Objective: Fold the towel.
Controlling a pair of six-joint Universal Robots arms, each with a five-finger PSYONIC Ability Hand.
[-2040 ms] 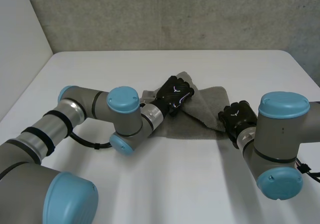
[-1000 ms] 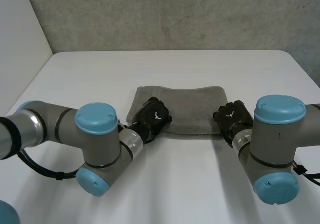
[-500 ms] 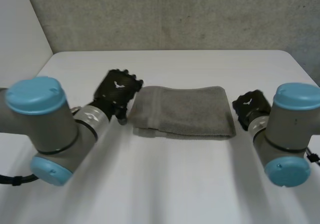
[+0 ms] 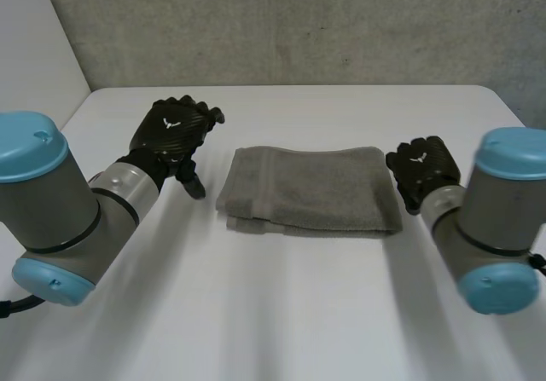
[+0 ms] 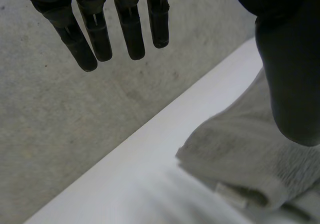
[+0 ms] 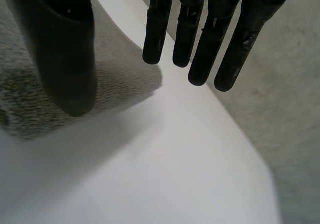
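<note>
The white table (image 4: 281, 313) ran wide under everything. Bare surface lay open from the towel's 6 o'clock side toward the camera. More lay open at 12 o'clock up to the far edge, where the grey wall (image 4: 281, 23) rose. The left arm (image 4: 60, 206) came in at 8 o'clock of the towel and the right arm (image 4: 499, 223) at 4 o'clock, each off the cloth.

The grey towel (image 4: 311, 189) lay flat at the table's middle, folded into a wide rectangle. Its layered edges showed along the 6 o'clock side and at the 7 o'clock corner, and a stitched band ran parallel to its 9 o'clock edge.

The left hand (image 4: 175, 129) hung at the towel's 10 o'clock, with a strip of bare table between them. Its fingers (image 5: 130, 33) were straight and spread away from the thumb, holding nothing. The right hand (image 4: 422, 170) sat just beside the towel's 3 o'clock edge, fingers (image 6: 200, 43) straight, thumb set wide, empty. In the right wrist view its thumb hung over a corner of the towel; whether it touched could not be told.
</note>
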